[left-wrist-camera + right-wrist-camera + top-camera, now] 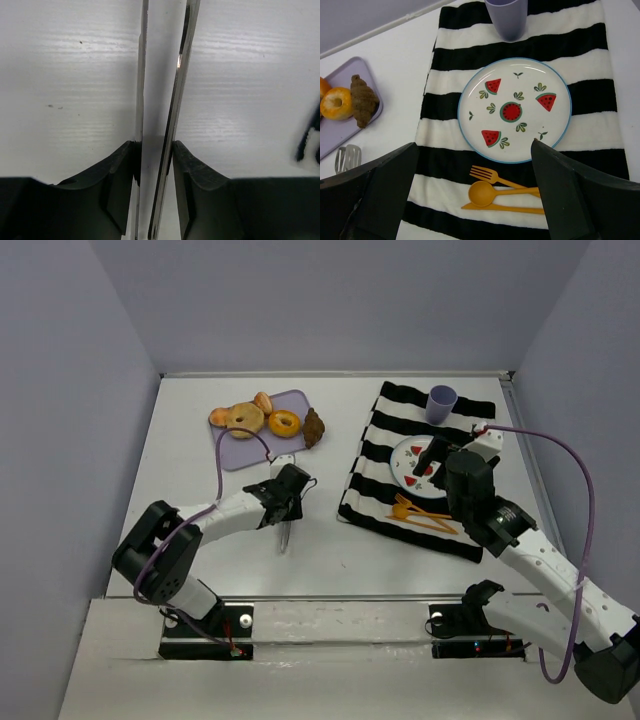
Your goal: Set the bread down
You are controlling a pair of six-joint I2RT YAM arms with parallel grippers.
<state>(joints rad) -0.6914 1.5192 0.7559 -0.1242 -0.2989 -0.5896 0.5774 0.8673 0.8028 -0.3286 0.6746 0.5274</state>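
The bread (314,427) is a dark brown lumpy croissant lying at the right edge of the lilac tray (240,451), next to a golden ring doughnut (285,423). It also shows in the right wrist view (363,99). My left gripper (285,506) is shut on metal tongs (287,536), well in front of the tray. In the left wrist view the two tong blades (175,95) run between my fingers (120,165) over the bare white table. My right gripper (430,456) is open and empty, hovering above the watermelon plate (560,125).
A black-and-white striped cloth (370,495) carries the plate, a lilac cup (441,402) and orange cutlery (420,512). A pale bagel (243,419) and other baked goods lie on the tray. The tongs' end shows in the right wrist view (347,157).
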